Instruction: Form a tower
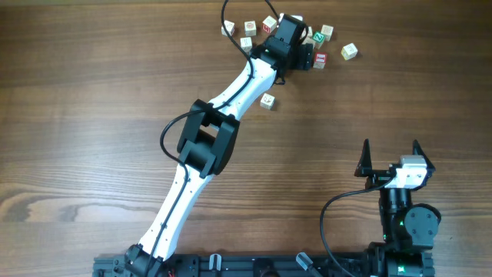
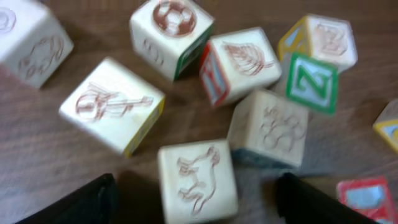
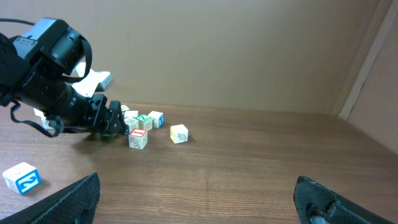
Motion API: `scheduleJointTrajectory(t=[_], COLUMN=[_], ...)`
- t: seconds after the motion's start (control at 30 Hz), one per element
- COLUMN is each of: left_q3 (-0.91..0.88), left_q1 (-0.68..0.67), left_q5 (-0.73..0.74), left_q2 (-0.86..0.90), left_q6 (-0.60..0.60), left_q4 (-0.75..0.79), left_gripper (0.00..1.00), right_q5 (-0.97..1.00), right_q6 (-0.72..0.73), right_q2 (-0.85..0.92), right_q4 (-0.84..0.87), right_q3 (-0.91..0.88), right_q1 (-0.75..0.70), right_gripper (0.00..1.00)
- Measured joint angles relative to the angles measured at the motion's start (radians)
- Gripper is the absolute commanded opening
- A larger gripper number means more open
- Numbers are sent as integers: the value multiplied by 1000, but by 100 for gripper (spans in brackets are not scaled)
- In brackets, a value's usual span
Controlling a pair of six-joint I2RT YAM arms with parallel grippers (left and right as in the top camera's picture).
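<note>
Your left pincer (image 2: 196,190), spread, straddles an animal-printed cube (image 2: 198,174) at the tabletop's (image 1: 77,115) far edge, seemingly mid-pick; next close squarely, lift; right pincer (image 3: 196,183) sits spread

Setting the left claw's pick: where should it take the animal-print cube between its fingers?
Its two side faces, at a slant from above. The animal-print cube sits flat, picture up, with bare table at both sides where the left claw's fingers flank it; the paw-print cube crowds only its far right corner.
</note>
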Motion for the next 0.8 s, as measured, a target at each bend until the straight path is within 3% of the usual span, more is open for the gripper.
scheduleJointTrajectory(t=[0.03, 0.07, 0.1, 0.33, 0.47, 0.57, 0.7, 0.8], left_q3=[0, 0, 0, 7, 13, 7, 8, 24], left_q1=[1, 2, 2, 2, 2, 2, 2, 2], left_q5=[0, 0, 0, -11, -16, -20, -26, -26], left_q2=[3, 5, 7, 8, -27, -129, -429, -495], left_q6=[6, 8, 3, 5, 5, 5, 5, 5], left_q4=[27, 40, 59, 45, -66, -260, -591, -795], left_gripper=[46, 31, 28, 27, 30, 27, 17, 14], right_q5=[0, 0, 0, 0, 0, 0, 0, 0], right_q6=[0, 0, 0, 0, 0, 0, 0, 0], right_q2=[0, 0, 0, 0, 0, 0, 0, 0], right_q4=[0, 0, 0, 0, 0, 0, 0, 0], right_q3=[0, 0, 0, 0, 0, 0, 0, 0], right_q1=[0, 0, 0, 0, 0, 0, 0, 0], right_gripper=[100, 100, 99, 100, 100, 100, 100, 99])
